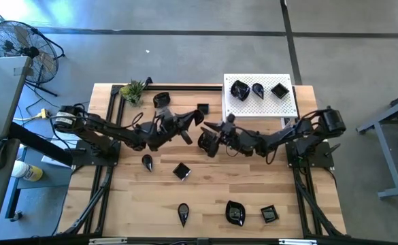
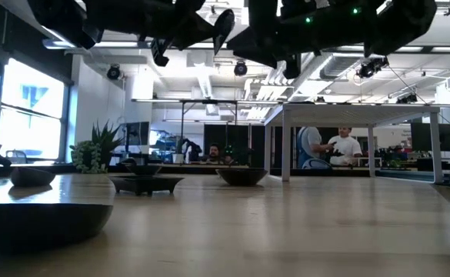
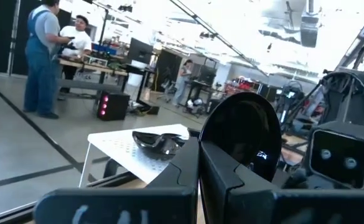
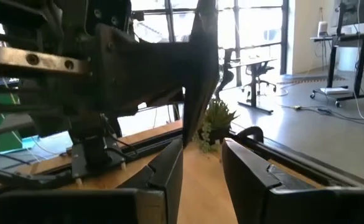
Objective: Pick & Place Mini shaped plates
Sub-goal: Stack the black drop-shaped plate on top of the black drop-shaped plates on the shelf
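Observation:
My left gripper hovers above the table's middle, shut on a glossy black rounded mini plate. In the right wrist view that plate hangs edge-on just beyond my open right gripper, whose fingers stand apart from it. My right gripper faces the left one from the table's right. Three black plates lie on the white perforated platform. Several more plates rest flat on the wood, such as a square one and a teardrop one. My left gripper pinches the rounded plate by its rim between the two fingers. The plate is lifted clear of the table and stands on edge, tilted, sticking out past the fingertips toward the right arm.
A small green plant stands at the far left corner. Plates lie near the far edge, left of centre and along the near edge. Bare wood shows between them. People work in the room beyond the table.

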You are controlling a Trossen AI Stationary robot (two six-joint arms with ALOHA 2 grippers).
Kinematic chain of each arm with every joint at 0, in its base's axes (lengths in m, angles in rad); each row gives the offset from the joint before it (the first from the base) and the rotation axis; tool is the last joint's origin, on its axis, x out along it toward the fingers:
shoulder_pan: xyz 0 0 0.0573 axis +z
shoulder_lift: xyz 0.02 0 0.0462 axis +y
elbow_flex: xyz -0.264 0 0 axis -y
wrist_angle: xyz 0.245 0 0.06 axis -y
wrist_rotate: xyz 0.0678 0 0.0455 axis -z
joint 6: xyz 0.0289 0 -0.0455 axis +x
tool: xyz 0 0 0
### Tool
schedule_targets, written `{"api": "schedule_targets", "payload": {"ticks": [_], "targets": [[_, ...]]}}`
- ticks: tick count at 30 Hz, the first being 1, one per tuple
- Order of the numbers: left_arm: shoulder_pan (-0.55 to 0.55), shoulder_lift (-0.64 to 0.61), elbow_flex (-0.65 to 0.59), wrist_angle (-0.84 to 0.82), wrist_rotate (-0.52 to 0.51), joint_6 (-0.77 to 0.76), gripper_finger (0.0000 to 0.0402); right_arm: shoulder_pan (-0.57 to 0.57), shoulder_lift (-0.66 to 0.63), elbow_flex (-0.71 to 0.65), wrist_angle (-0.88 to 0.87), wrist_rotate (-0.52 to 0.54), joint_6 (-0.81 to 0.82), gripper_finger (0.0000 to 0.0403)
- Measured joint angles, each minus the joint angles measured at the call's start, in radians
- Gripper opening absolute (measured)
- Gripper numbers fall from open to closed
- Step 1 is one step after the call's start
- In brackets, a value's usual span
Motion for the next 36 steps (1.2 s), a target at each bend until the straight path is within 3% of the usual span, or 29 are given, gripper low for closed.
{"api": "schedule_targets", "payload": {"ticks": [17,30,36], "targets": [[0.001,0.000,0.000,0.067,0.049,0.000,0.0000,-0.005,0.000,0.082,-0.012,-0.027,-0.010,0.0095],[0.002,0.017,0.002,0.057,0.030,0.044,0.0000,-0.006,0.002,0.084,-0.022,0.070,-0.010,0.0022],[0.002,0.017,0.002,0.022,0.035,0.049,0.0000,-0.006,0.002,0.083,-0.032,0.106,-0.010,0.0013]]}}
